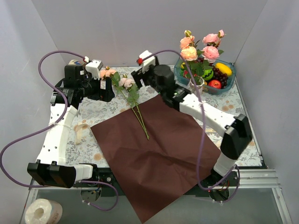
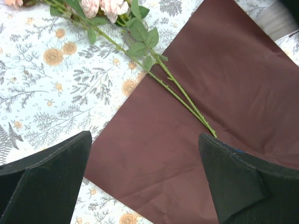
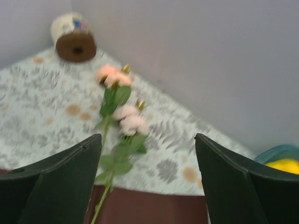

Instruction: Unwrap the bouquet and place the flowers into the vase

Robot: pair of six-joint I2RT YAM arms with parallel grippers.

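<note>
Patterned worktop (image 1: 236, 100) carried dark red paper (image 1: 154, 154), spread flat from centre toward 6 o'clock. Loose flowers (image 1: 132, 94) lay at 11 o'clock with stem ends on the paper; others stood in the vase (image 1: 198, 83) at 2 o'clock. Left fingers (image 2: 46, 177) and right fingers (image 3: 56, 182) were both apart and gripped nothing.

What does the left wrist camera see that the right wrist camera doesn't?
Only the left wrist view shows the long bare stems ending on the big dark red paper. Only the right wrist view shows the roll with a brown core by the grey wall, and the blue bowl with a yellow fruit. Both show the pink flowers lying on the patterned tablecloth, an edge of that paper, and their own open tool: the left tool and the right tool.
</note>
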